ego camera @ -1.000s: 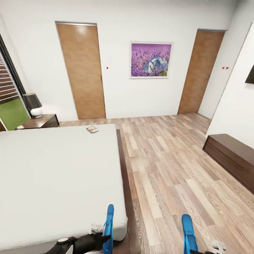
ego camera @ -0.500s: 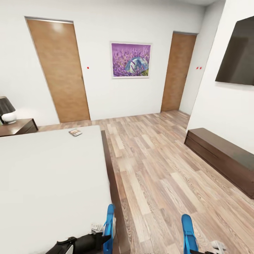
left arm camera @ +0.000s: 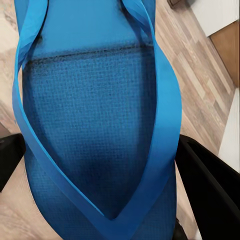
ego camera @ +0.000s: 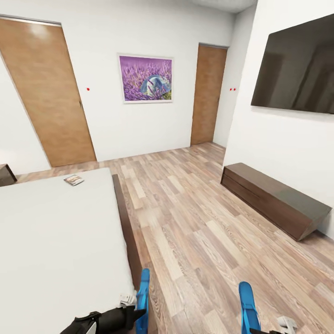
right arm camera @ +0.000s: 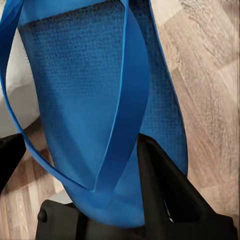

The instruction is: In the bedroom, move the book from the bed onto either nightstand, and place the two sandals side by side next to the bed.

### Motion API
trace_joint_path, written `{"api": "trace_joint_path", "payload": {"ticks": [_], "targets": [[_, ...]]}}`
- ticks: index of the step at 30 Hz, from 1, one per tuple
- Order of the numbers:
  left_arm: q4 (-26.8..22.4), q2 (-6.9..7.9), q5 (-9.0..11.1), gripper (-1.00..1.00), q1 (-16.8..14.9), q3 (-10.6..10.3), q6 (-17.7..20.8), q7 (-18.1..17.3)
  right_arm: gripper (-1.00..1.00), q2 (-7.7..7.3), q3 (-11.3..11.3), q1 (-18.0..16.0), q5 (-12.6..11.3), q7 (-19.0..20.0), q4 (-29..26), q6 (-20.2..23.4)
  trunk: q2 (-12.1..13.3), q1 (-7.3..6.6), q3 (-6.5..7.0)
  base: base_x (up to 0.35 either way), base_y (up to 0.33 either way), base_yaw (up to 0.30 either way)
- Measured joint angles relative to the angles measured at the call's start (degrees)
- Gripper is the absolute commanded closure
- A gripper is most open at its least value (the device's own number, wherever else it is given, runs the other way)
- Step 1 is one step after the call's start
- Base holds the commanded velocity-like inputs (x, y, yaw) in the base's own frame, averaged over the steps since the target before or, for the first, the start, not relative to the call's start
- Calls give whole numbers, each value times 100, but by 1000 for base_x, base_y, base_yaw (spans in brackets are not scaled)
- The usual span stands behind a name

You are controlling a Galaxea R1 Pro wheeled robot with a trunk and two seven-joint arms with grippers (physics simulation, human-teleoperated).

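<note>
From my head, the book (ego camera: 73, 180) lies at ten o'clock on the bed (ego camera: 55, 241); both sandals (ego camera: 143, 299) stand upright at six. My left wrist shows my left pincer (left arm camera: 105, 200) clenched on one sandal. My right wrist shows my right pincer (right arm camera: 85, 165) gripping the other. Setting either down edge-on could topple it.

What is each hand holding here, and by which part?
Each hand holds one blue sandal: left hand grips the left sandal across its sole by the edges; right hand grips the right sandal by its strap.
</note>
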Motion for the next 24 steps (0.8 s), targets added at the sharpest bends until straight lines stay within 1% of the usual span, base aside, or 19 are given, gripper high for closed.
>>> {"api": "trace_joint_path", "payload": {"ticks": [24], "targets": [[0,0,2,100,0,0,0,0,100,2,0,0,0,0,-1,-3,0,0,0,0,0,-300]]}}
